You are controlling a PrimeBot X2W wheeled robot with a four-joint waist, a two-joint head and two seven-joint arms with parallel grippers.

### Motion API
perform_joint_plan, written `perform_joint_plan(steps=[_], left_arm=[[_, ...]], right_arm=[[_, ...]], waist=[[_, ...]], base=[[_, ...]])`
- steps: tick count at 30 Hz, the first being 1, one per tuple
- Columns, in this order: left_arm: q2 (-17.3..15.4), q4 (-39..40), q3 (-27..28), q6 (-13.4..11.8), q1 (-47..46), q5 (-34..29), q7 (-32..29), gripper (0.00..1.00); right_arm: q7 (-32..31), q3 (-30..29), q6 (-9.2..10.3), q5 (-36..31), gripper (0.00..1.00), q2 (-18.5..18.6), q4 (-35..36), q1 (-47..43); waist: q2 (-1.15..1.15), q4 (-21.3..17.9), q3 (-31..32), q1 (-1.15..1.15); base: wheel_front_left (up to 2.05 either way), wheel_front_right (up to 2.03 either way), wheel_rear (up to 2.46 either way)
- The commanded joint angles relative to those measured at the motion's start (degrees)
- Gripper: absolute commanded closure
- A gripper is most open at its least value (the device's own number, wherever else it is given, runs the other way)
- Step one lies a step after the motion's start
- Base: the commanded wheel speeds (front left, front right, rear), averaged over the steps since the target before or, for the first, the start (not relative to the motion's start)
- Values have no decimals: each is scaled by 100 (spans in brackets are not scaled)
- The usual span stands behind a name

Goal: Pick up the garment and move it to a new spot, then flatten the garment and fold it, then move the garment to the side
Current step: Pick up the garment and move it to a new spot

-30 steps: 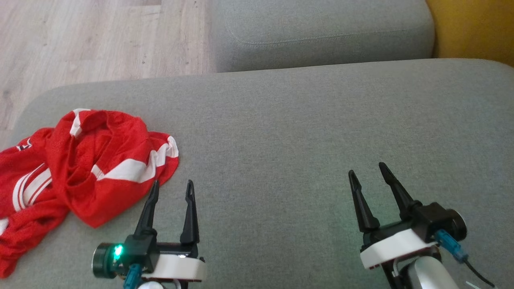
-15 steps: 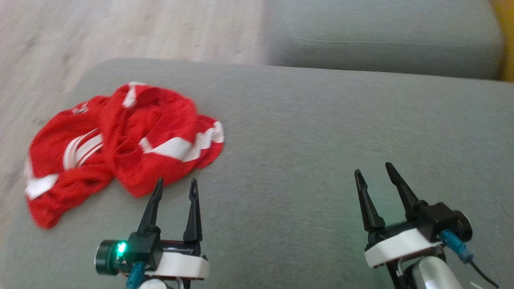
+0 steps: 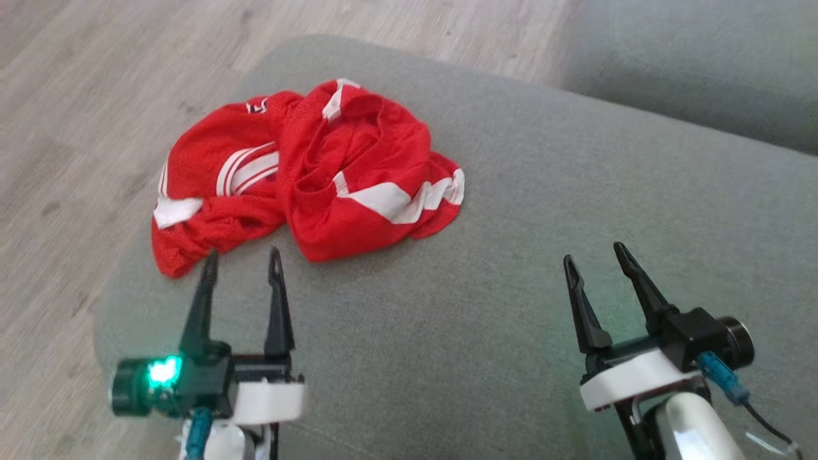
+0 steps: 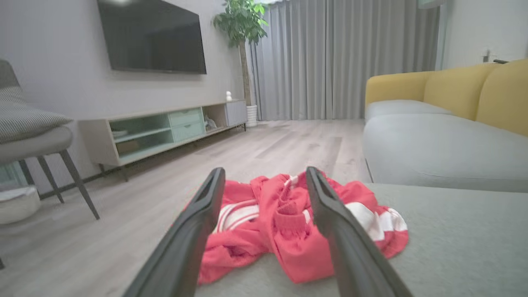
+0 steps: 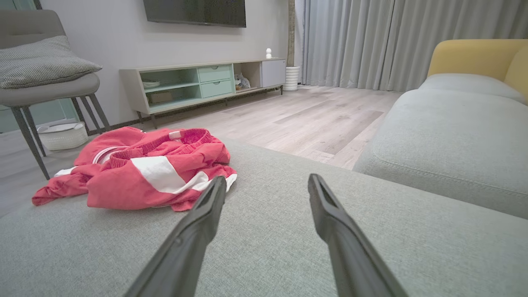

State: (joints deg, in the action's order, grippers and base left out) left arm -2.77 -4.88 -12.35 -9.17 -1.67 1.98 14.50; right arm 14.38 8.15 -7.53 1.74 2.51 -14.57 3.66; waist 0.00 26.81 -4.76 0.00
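Nearest to the camera, both grippers hover low over the grey seat cushion [image 3: 524, 268], and neither one touches cloth. The left gripper [image 3: 243, 252] has its jaws spread wide with nothing between them. The right gripper [image 3: 593, 252] is in the same state, released and empty, and it stands well apart from the garment, over bare cushion.

Just beyond the left fingertips lies the garment [image 3: 319, 172]. It is a red jersey with white stripes, crumpled into a loose heap near the left corner of the cushion. In the left wrist view, the garment [image 4: 272, 222] sits straight ahead between the two fingers, near but not yet reached. In the right wrist view, the garment [image 5: 144, 173] lies off to one side.

Behind the heap the cushion ends and the wooden floor [image 3: 96, 96] begins. Further back there is a second grey seat [image 3: 703, 83].

In my judgement the task is only at its start. The garment is not picked up, so no step is done. Grasping, moving it to a new spot, flattening, folding and moving it aside are all left. The left gripper seems the best placed for the first grasp.
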Motion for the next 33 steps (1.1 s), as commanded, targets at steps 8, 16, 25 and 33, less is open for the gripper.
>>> perform_joint_plan(steps=[8,16,25,33], left_arm=[[-340,663,225,75,-1248,-250,50,0],[-885,-630,182,797,-3554,-292,50,0],[-1080,-4334,67,1337,-5670,-224,-870,0],[-1195,-5934,-56,1582,-6149,-54,-1251,54]], right_arm=[[62,-75,4,-449,0,169,278,448],[62,-74,4,-641,0,765,540,927],[62,102,4,-675,0,1014,832,1212],[62,78,4,-701,0,1038,960,1235]], waist=[[0,-73,-978,0],[0,-239,-2157,0],[0,-687,-2749,0],[0,-900,-2964,0]], base=[[0,0,0],[0,0,0],[0,0,0],[0,0,0]])
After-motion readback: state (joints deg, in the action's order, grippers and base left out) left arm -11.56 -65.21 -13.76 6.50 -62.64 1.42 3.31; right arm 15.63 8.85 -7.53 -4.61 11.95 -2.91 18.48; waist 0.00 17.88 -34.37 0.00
